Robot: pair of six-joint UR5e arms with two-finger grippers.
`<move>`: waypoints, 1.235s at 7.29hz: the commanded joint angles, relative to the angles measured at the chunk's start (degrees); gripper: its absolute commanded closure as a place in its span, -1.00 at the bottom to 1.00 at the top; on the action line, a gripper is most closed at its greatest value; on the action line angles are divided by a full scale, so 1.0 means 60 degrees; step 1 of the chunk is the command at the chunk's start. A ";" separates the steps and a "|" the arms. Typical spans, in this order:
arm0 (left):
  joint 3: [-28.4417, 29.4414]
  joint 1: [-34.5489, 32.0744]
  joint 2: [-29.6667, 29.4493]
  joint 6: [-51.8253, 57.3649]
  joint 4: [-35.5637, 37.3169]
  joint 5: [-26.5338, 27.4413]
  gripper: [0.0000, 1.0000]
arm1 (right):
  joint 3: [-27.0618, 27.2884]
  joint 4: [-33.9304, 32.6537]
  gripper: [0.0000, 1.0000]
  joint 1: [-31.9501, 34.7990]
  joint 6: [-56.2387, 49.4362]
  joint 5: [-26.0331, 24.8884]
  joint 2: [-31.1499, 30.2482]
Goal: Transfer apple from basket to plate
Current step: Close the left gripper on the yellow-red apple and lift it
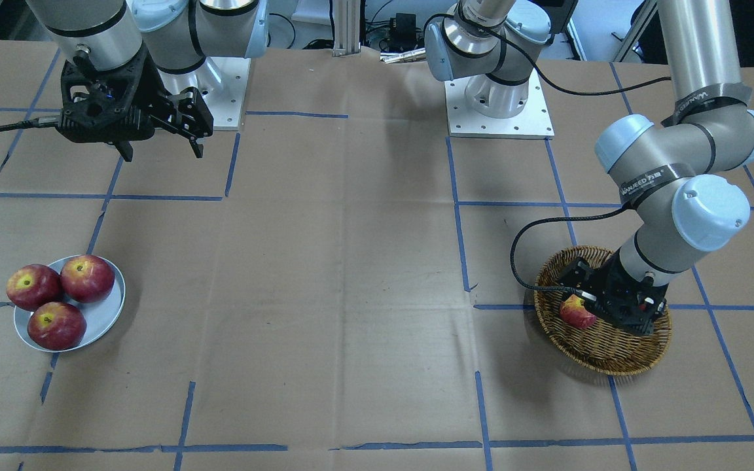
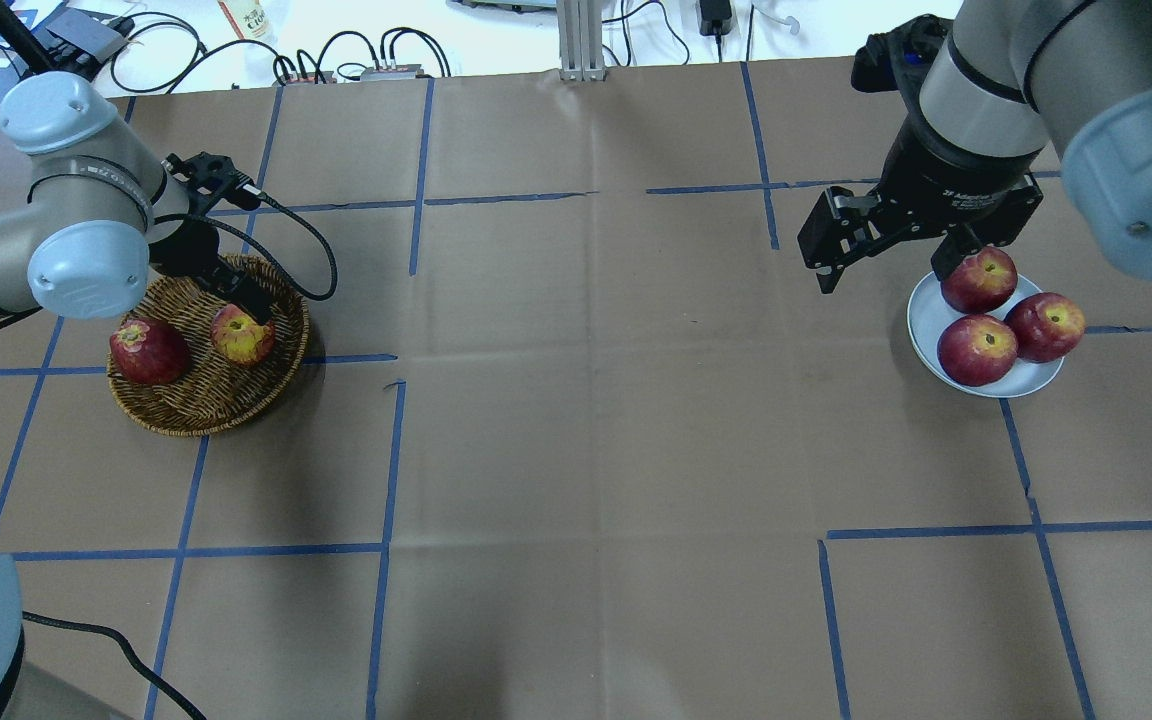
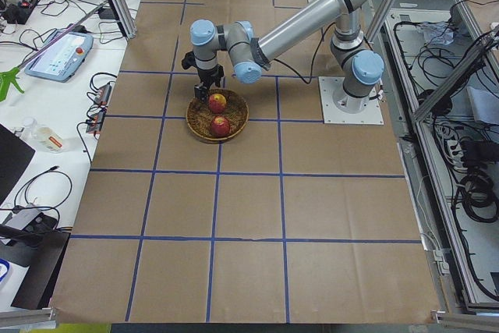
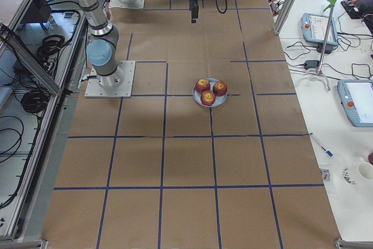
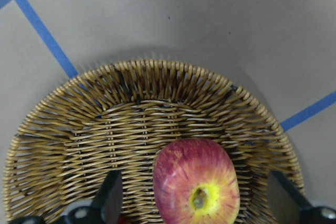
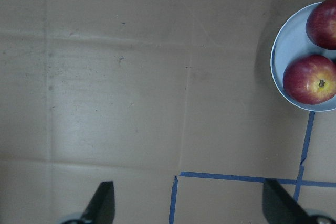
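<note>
The apple (image 5: 195,182) fills the bottom of the left wrist view, red streaked with yellow-orange, its bright yellow stem hollow turned towards the lens. It lies on the woven floor of the basket (image 5: 157,85). The left gripper (image 2: 246,305) is coming down above the basket with its jaws spread wide. Its two black fingers (image 5: 111,195) appear one on each side of the apple, and bare wicker shows between each finger and the fruit, so nothing is pinched. From overhead, the apple sits in the half of the basket nearer the middle of the table. A dark red apple (image 2: 148,351) lies near it in the other half, with a gap between the two. The basket rests on brown paper (image 2: 576,450) marked off by blue tape (image 2: 381,500). Well apart, at the other end of the table, the plate (image 2: 926,318) holds three deep red apples (image 2: 978,350) packed close together. The right gripper (image 2: 886,272) hangs above the paper beside the plate, its jaws also parted and empty. Its wrist view shows only paper and tape between the fingers, with the plate at the right edge.
</note>
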 commanded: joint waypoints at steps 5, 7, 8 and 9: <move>-0.0436 0.0018 -0.0418 0.0044 0.0081 0.0068 -0.97 | 0.0002 0.0015 -1.00 0.0000 0.0015 0.0000 0.0000; -0.0451 0.0018 -0.0449 0.0044 0.0023 0.0097 -0.97 | 0.0002 0.0015 -1.00 0.0000 0.0016 0.0000 0.0000; -0.0451 0.0033 -0.0448 0.0044 -0.0007 0.0112 -0.96 | 0.0002 0.0015 -1.00 0.0000 0.0016 0.0000 0.0000; -0.0451 0.0047 -0.0448 0.0059 0.0008 0.0112 -0.71 | 0.0017 0.0015 -1.00 0.0000 0.0001 0.0000 0.0000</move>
